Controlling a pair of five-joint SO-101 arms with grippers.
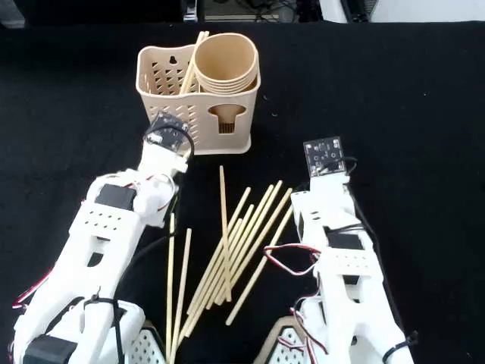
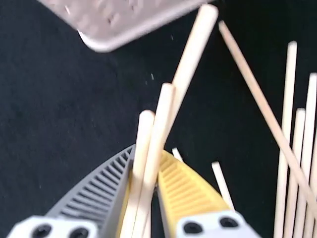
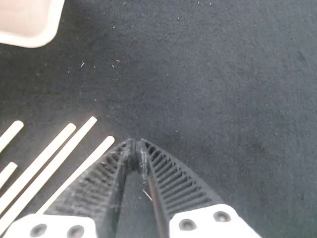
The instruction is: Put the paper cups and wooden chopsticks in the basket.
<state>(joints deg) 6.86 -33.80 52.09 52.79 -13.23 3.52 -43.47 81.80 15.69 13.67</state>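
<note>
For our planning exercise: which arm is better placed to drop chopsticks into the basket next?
Left: the left gripper holds chopsticks near the basket; the right gripper is shut, empty.

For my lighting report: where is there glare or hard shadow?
High view: even light, no hard shadows on the black cloth. Left wrist view: the chopsticks in the left gripper look bright, without glare. Right wrist view: the basket corner looks overexposed.

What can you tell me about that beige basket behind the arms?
The basket looks like beige plastic, a rounded box with rows of small holes in its walls and a keyhole-shaped cutout in front. It stands upright on the black table. Inside, a stack of paper cups fills one side and wooden chopsticks lean in the other.
</note>
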